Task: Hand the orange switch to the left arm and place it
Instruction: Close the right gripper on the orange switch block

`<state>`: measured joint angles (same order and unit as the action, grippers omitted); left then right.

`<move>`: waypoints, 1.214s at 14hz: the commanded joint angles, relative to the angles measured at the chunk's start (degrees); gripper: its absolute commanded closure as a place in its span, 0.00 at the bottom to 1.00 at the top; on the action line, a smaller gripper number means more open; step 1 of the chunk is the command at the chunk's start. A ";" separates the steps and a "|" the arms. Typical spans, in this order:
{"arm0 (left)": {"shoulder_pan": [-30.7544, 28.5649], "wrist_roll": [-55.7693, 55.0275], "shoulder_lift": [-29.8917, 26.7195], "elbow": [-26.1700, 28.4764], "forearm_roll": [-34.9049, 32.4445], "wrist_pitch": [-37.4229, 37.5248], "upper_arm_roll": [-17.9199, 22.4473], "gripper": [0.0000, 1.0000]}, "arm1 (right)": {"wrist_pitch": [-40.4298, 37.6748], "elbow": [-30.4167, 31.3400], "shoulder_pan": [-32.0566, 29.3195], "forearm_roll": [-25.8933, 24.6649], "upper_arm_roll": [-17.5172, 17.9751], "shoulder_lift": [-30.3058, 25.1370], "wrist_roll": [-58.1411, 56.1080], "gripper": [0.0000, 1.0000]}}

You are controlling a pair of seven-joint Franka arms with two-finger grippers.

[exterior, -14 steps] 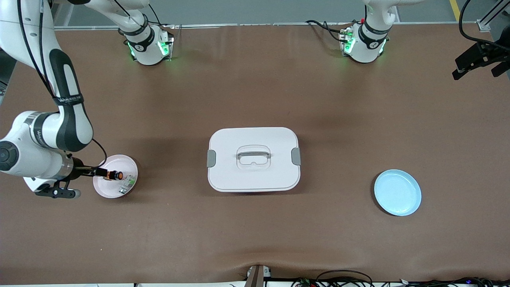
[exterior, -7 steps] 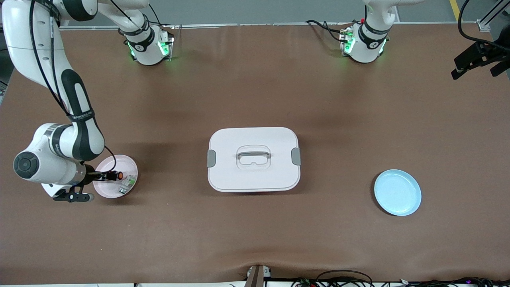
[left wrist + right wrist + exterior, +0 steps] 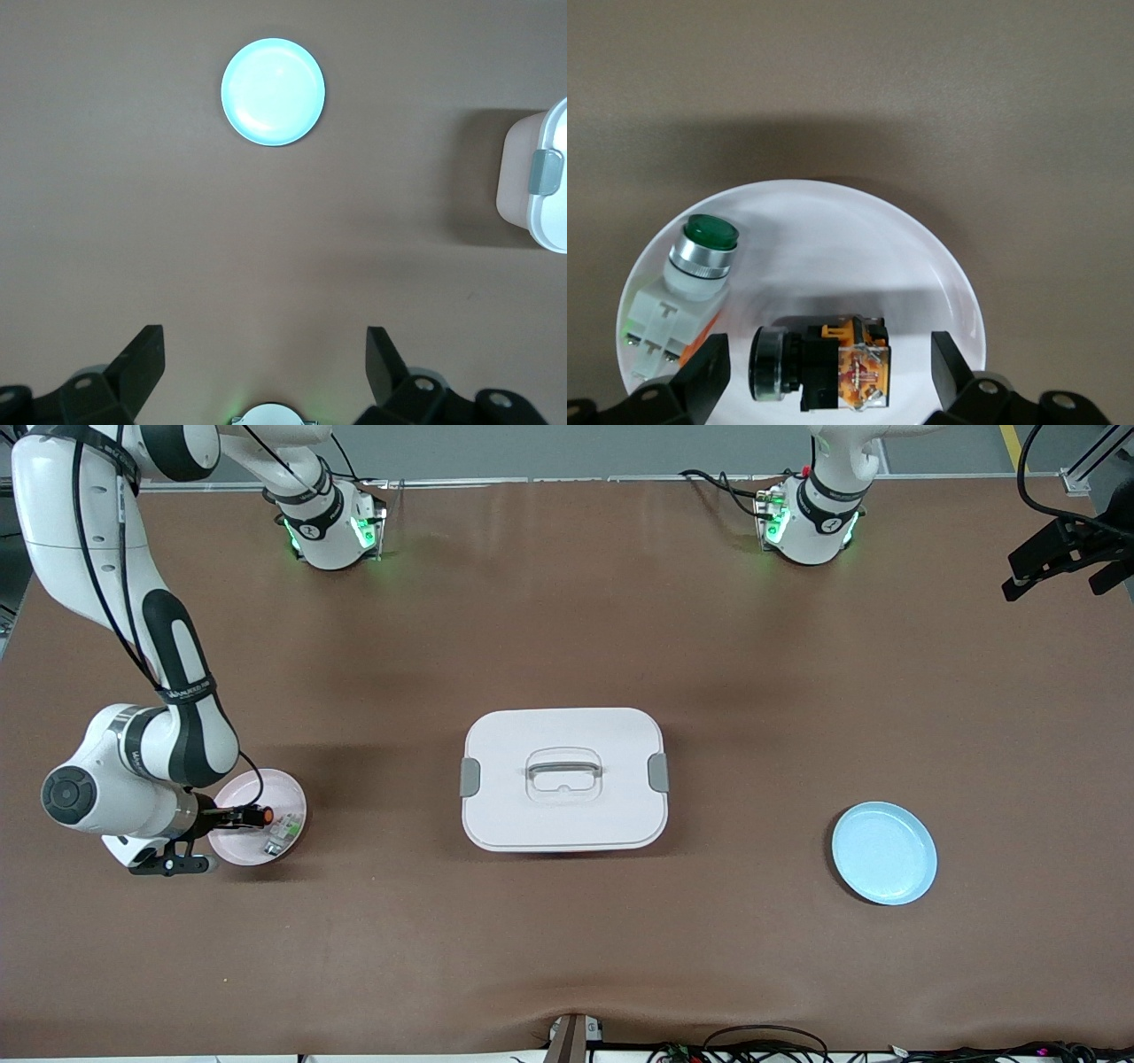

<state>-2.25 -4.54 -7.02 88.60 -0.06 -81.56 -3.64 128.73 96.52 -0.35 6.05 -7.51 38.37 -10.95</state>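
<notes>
1. Your right wrist view gives you what the front view can't: the orange switch point(image 3: 824, 363) lies on its side in the pink plate point(image 3: 859, 230), with the right gripper point(image 3: 824, 376) low over it, jaws spread to either side and not touching it. Beside it in the same plate sits a green-capped white pushbutton point(image 3: 687, 279).
2. In the front view the switch point(image 3: 259, 815) is only an orange dot at the right gripper point(image 3: 237, 816), on the pink plate point(image 3: 266, 788) at the right arm's end of the bench.
3. Your left wrist view shows the left gripper point(image 3: 266, 372) high up with jaws spread and empty, looking down on the blue plate point(image 3: 273, 91) and one corner of the box point(image 3: 540, 186). That arm waits.
4. The bench point(image 3: 567, 602) is covered in plain brown matting, with grey floor along the base side.
5. The white lidded box point(image 3: 564, 779) sits mid-bench, squarely between the pink plate and the blue plate point(image 3: 883, 853).
</notes>
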 commanded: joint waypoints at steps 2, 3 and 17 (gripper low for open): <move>-0.04 -0.03 0.25 -1.06 0.32 2.02 -0.32 0.00 | -0.06 0.59 -0.35 2.03 0.21 0.65 -1.26 0.00; -0.04 0.06 0.25 -1.15 0.33 2.63 -0.32 0.00 | -0.06 0.77 -0.26 2.03 0.21 0.91 -1.35 0.00; 0.05 -0.29 -0.10 -1.06 0.41 5.63 -0.76 0.00 | -0.59 3.06 0.18 1.94 0.21 0.92 -3.46 0.70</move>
<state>-2.06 -4.59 -7.02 88.58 -0.06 -77.27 -4.11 128.42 99.37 -0.22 6.72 -7.41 39.45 -12.25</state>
